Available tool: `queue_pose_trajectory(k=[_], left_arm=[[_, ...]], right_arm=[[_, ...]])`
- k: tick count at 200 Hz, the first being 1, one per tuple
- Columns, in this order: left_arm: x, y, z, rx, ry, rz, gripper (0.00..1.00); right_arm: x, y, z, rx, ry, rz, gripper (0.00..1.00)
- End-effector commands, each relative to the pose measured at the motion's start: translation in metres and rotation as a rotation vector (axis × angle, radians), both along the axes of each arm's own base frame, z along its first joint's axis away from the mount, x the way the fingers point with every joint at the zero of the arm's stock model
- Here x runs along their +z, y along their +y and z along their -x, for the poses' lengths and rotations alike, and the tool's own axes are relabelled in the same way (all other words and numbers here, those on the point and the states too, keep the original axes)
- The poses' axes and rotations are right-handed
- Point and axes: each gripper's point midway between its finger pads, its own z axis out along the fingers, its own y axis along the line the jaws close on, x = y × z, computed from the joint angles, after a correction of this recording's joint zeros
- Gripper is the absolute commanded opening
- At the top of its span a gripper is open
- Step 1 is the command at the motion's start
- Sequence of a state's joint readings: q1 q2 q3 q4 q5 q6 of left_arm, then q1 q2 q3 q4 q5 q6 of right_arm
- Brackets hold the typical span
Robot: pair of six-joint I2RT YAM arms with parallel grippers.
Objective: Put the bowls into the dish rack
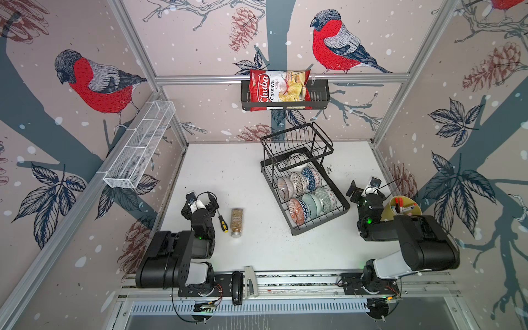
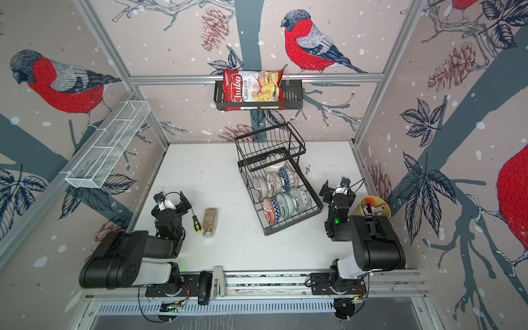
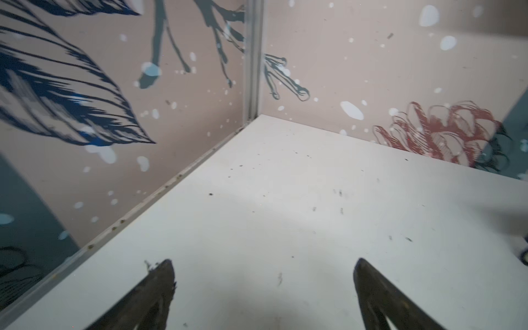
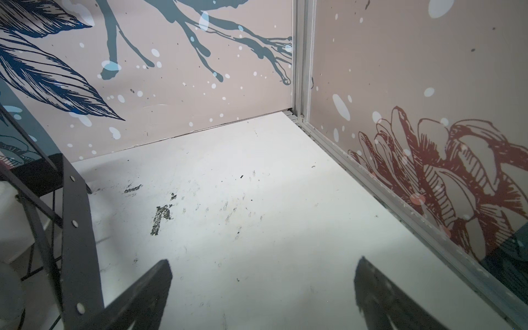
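In both top views, one long white mesh shelf hangs at upper left. Lower left, the left gripper hovers with its jaws spread wide and empty. Beside it lie one yellow-and-black-handled screwdriver and one clear spice jar. At centre stands the single black two-tier wire dish rack. Its lower grid holds the small round ceramic bowls on edge in two rows; I count at least seven, but overlap blurs the total. One plain white bowl is half hidden under the upper basket. Right of the rack, the right gripper is likewise wide and empty. One yellow marker pot is partly covered by that arm.
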State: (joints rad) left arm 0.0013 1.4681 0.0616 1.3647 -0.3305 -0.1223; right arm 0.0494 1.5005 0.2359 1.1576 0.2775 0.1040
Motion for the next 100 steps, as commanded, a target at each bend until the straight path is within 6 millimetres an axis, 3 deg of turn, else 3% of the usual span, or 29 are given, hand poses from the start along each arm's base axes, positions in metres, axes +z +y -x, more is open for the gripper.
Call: queue_pose_trajectory(k=[1,46,100], left_arm=[[0.028,-0.014,-0.016,-0.089,-0.099,-0.036,0.96],[0.017,-0.019,-0.04,-0.114,-0.021,-0.046,0.98],[0.018,-0.02,-0.04,-0.109,-0.024,-0.057,0.99]], right_arm=[[0.01,0.001,-0.002,0.008,-0.04,0.005,0.99],[0.009,0.001,-0.002,0.007,-0.037,0.005,0.99],[0.008,0.001,-0.002,0.015,-0.038,0.004,1.0]])
